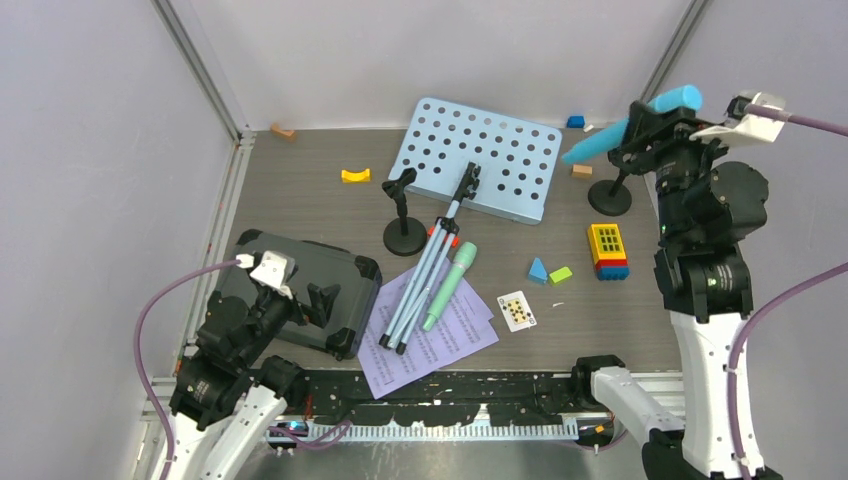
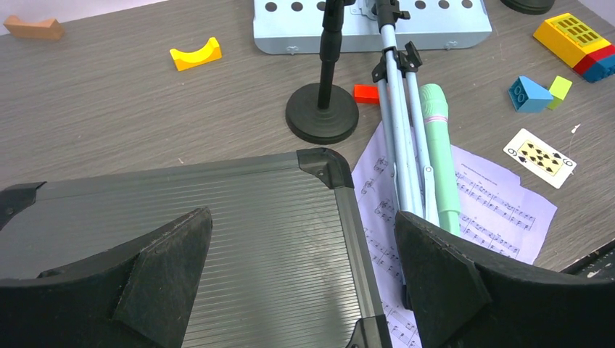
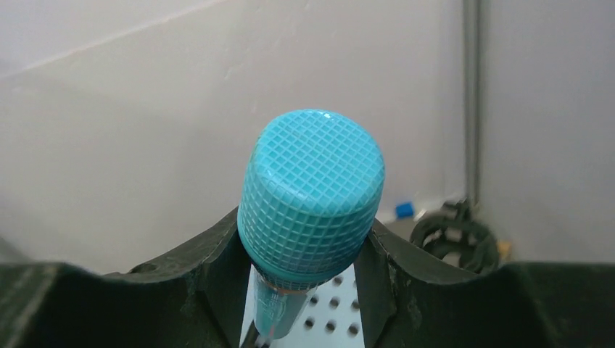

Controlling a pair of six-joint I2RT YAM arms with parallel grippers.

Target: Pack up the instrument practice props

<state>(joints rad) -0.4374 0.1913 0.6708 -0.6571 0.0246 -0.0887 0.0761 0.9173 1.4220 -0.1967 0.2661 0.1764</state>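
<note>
- Two toy microphones: one blue toy microphone [image 1: 632, 124], one green toy microphone [image 1: 449, 286].
- Two black round-based mic poles, both upright: one [image 1: 404, 218] at centre, just left of the tripod, and one [image 1: 610, 193] at far right.
- One pale blue perforated metal music rack [image 1: 478, 160] lies flat at far centre. Its folded tripod legs [image 1: 418, 290] run nearward onto the lilac sheet-music pages [image 1: 455, 345]. At least two overlapping pages show.
- One dark grey ribbed case [image 1: 305, 285] lies closed at near left. One playing card [image 1: 517, 311] lies right of the pages.
- The blue microphone is raised off the table at far right; its long axis is tilted, with the gridded head up and right.
- The green microphone lies on the pages beside the legs, head pointing far.
- The right gripper [image 3: 308, 243] is clamped on the blue microphone just below its head.
- The left gripper [image 2: 301, 239] is spread wide above the case lid, holding nothing.
- The right pole's top is hidden behind the right gripper. The pages are partly covered, and the case is cut off in the left wrist view.
</note>
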